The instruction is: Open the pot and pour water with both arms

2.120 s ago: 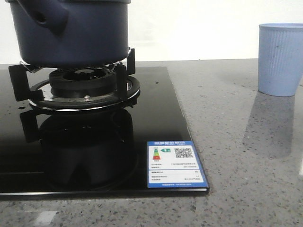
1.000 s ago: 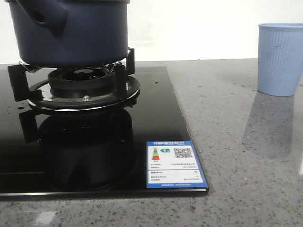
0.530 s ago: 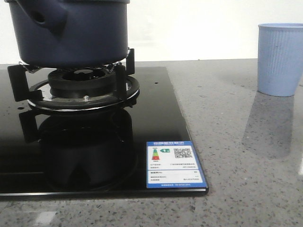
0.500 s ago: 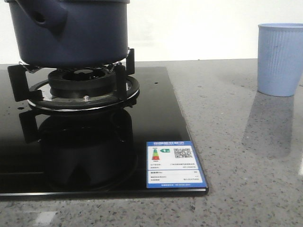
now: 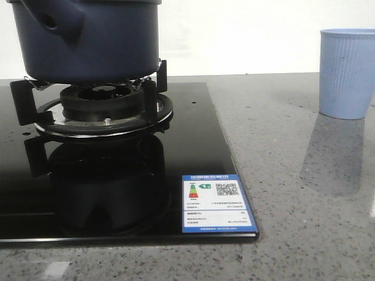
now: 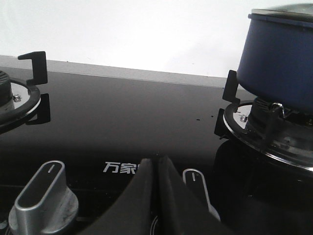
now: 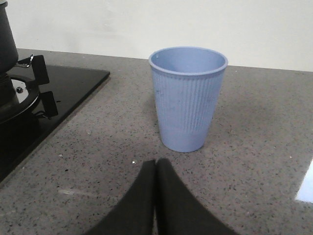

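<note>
Pot (image 5: 88, 38) first, seen from the front: it sits dark navy on the black pan supports (image 5: 151, 93) of the gas burner (image 5: 96, 102), its stubby tubular handle (image 5: 55, 23) angled toward my left side; the top of it is cut off by the frame here, so I cannot see any lid from this view; the black glass hob (image 5: 193, 146) mirrors the burner, and an energy label (image 5: 218, 202) is stuck at its near corner; the pale blue ribbed cup (image 5: 347, 73) stands well apart on the grey speckled counter (image 5: 293, 175), off to my right, which I judge is where the water is meant to go; neither of my arms shows in this view.

From my left wrist, my left claw (image 6: 156, 164) is closed tight, fingers pressed together on nothing; it hangs low over the hob's front edge, between two silver control knobs (image 6: 43, 196); the pot stands off to one side on its burner, and a pale grey edge at its top looks like a lid (image 6: 283, 11) in place, though I cannot be sure; a second burner's support (image 6: 34, 66) shows at the far side.

From my right wrist, my right claw (image 7: 156, 169) is likewise shut and empty, aimed straight at the cup, which stands upright just beyond the fingertips, open mouth up, apart from them; the hob's corner lies beside it.

Nothing is gripped yet, so I judge the opening step has not begun.
</note>
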Controlling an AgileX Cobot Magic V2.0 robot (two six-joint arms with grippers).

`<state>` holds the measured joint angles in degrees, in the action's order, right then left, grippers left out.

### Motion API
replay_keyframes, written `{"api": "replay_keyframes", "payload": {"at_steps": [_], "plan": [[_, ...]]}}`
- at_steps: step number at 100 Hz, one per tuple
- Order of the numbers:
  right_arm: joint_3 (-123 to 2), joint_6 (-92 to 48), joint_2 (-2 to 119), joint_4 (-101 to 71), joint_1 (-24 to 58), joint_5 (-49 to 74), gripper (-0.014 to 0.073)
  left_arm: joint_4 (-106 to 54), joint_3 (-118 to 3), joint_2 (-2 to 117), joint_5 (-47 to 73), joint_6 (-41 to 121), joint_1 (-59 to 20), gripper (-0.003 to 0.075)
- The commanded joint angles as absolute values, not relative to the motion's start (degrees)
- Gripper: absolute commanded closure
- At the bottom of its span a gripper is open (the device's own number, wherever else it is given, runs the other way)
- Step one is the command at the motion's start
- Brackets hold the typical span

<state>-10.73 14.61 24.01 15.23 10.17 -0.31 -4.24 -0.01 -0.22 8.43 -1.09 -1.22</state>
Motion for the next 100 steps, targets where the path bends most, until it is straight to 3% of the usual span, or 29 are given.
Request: {"api": "replay_keyframes", "payload": {"at_steps": [1, 75, 100], "plan": [[-12.24, 14.48, 24.07, 15.90, 10.31, -4.84, 0.0660, -4.85, 1.96, -1.77, 4.44, -1.76, -1.39, 0.0739], [-12.13, 14.39, 24.07, 15.90, 10.31, -4.73, 0.0660, -4.85, 1.96, -1.77, 4.44, -1.76, -1.39, 0.0739], [-9.16, 5.98, 19.48, 3.98, 9.10, -2.47, 0.0660, -4.85, 1.96, -1.77, 4.44, -1.76, -1.39, 0.0739]]}}
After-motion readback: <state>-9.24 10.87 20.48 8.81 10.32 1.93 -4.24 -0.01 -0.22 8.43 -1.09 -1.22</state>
